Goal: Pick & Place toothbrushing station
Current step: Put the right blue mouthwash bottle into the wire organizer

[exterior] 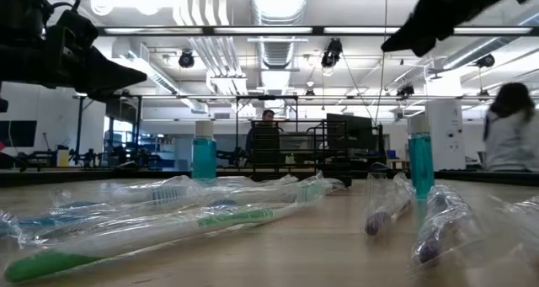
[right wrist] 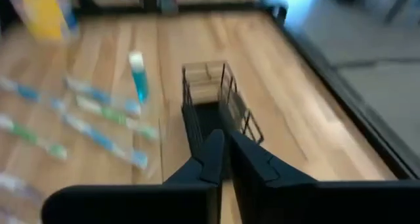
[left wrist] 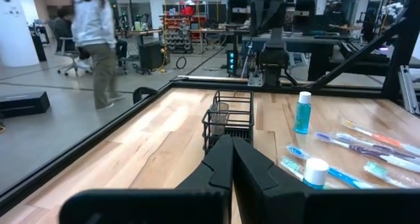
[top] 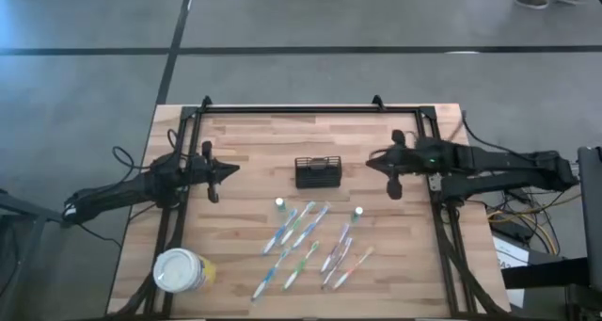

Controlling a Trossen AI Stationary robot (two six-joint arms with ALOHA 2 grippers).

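The toothbrushing station (top: 317, 172) stands upright on the wooden bench (top: 245, 142), about midway between the two arms and toward the far side (its wire sides are dark and its top is open). The left tool (top: 218, 175) hovers left of it, well apart, fingers clenched together on nothing. The right tool (top: 388, 170) hovers just right of it, its fingers nearly together and holding nothing. Nearer than the station lie several wrapped toothbrushes (top: 299, 229), scattered in a loose group, with two small capped bottles (top: 279, 205) upright among them. A yellow tub (top: 181, 270) with a white lid sits at the near left corner.
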